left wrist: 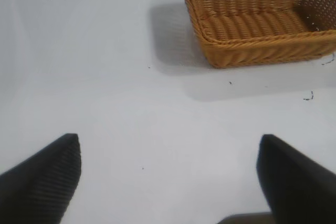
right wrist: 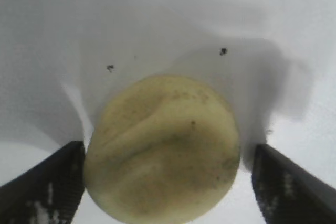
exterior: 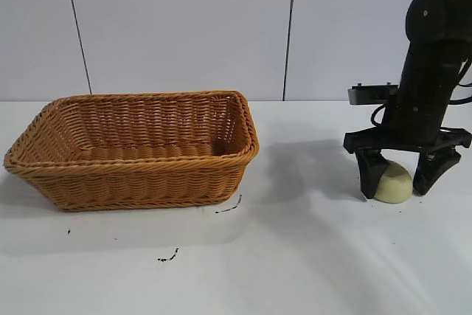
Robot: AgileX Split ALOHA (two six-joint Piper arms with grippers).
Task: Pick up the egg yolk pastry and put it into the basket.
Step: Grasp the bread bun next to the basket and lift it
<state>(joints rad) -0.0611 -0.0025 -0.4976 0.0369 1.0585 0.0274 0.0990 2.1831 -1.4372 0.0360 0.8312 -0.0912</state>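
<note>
The egg yolk pastry (exterior: 394,184), a small pale yellow dome, sits on the white table at the right. My right gripper (exterior: 394,192) is lowered over it and open, with one finger on each side. In the right wrist view the pastry (right wrist: 163,148) fills the space between the fingers; one finger (right wrist: 58,182) is at its edge and the other (right wrist: 286,187) stands a little apart. The orange-brown wicker basket (exterior: 133,161) stands at the left and nothing shows inside it. My left gripper (left wrist: 168,182) is open and empty over bare table, with the basket (left wrist: 252,38) far ahead of it.
The white tabletop (exterior: 295,256) runs between basket and pastry. A few small dark marks (exterior: 168,258) lie in front of the basket. A pale panelled wall stands behind the table.
</note>
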